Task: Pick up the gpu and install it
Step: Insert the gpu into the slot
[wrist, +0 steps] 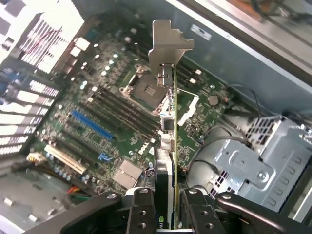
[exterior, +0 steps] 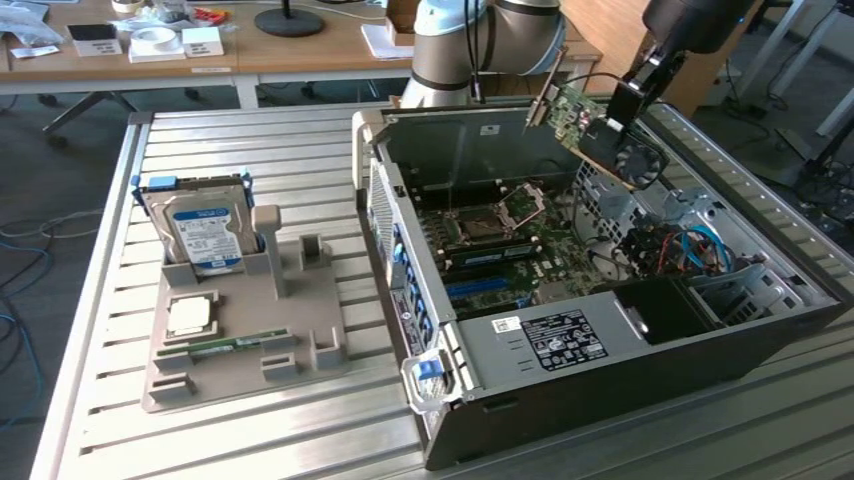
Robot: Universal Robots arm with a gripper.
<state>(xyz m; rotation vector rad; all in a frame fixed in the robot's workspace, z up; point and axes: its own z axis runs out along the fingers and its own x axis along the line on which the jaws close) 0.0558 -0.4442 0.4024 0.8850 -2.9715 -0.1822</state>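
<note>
My gripper (exterior: pixel 641 92) is shut on the gpu (exterior: pixel 597 128), a thin green card with a black fan face, and holds it tilted in the air over the far side of the open computer case (exterior: pixel 534 340). In the wrist view the gpu (wrist: pixel 167 146) is edge-on, clamped between the two black fingers (wrist: pixel 141 209), with its silver bracket (wrist: pixel 168 41) pointing away from my gripper (wrist: pixel 168 217). It hangs above the motherboard (wrist: pixel 112 112), near the CPU socket (wrist: pixel 146 90), touching nothing below. The blue slot (wrist: pixel 92 124) and white slot (wrist: pixel 66 158) lie off to one side.
A grey drive cage (wrist: pixel 253 165) and cables (exterior: pixel 687 250) sit close beside the card. On the exterior view's left, a grey fixture (exterior: pixel 240 345) holds a silver hard drive (exterior: pixel 203 232), a CPU chip (exterior: pixel 191 315) and a green memory stick (exterior: pixel 220 347).
</note>
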